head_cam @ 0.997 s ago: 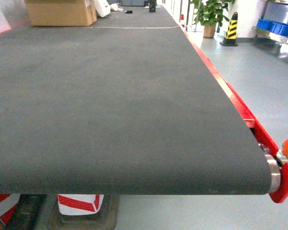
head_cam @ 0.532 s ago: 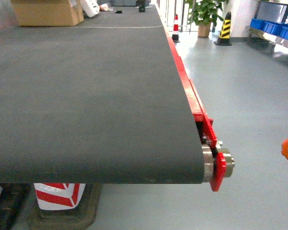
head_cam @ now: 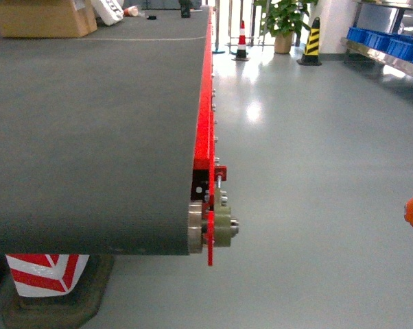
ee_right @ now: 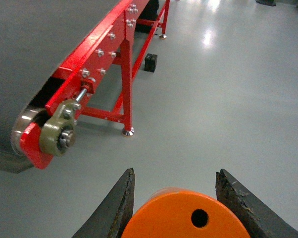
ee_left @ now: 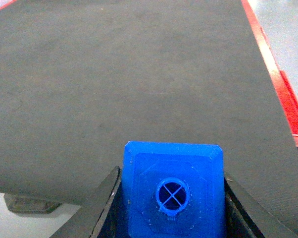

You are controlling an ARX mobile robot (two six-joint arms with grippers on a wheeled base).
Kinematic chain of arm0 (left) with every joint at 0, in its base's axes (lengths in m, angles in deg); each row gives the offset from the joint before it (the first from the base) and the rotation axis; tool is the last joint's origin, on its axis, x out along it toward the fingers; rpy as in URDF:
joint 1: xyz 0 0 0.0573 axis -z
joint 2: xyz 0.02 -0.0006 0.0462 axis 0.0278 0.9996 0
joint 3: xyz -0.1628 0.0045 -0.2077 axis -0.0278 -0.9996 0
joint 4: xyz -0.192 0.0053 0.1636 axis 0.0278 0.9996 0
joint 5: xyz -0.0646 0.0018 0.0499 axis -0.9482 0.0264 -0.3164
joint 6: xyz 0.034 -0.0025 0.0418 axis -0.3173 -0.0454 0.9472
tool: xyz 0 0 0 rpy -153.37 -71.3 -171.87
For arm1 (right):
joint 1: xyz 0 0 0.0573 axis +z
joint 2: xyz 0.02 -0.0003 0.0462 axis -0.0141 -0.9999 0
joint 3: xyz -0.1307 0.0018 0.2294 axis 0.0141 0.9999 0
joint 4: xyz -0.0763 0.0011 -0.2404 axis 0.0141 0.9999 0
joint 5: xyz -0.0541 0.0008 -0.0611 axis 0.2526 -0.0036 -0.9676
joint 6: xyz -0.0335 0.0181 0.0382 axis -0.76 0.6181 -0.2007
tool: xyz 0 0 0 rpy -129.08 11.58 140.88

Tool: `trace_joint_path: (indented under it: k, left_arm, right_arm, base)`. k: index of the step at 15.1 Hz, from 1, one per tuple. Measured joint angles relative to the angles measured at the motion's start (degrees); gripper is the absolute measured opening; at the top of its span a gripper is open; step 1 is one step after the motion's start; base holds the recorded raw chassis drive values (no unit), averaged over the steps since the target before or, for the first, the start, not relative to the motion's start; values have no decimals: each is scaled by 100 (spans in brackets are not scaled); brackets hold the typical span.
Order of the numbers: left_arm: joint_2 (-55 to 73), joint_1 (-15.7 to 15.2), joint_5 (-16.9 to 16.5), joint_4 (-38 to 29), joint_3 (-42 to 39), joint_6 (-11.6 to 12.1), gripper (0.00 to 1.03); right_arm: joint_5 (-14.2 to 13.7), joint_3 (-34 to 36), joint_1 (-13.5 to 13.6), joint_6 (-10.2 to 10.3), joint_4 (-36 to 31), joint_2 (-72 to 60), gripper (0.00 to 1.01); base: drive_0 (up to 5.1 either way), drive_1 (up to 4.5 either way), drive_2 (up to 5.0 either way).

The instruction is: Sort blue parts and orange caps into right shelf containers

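view has swung right; fingers [ee_left: 109, 203] clamp blue part [ee_left: 173, 191], others [ee_right: 233, 198] orange cap [ee_right: 186, 215].

Open grey floor [head_cam: 316, 171] lies right of the conveyor belt [head_cam: 90, 137], unobstructed up to the traffic cones [head_cam: 309, 42] and potted plant [head_cam: 283, 20] far back. The belt's red side frame [head_cam: 205, 123] and end roller bearing [head_cam: 220, 226] bound its right side; its legs [ee_right: 126, 99] stand beneath. A cardboard box [head_cam: 38, 17] occupies the belt's far end.
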State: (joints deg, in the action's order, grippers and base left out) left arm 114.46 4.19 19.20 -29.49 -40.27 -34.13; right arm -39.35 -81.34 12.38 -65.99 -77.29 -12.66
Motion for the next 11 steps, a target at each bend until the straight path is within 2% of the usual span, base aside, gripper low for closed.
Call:
trace_joint_path:
  k: [11]
  left_arm:
    - [-4, 0, -4, 24, 0, 2, 45]
  right_arm:
    - [0, 0, 0, 0, 24, -2, 43]
  base:
    - [505, -241, -241]
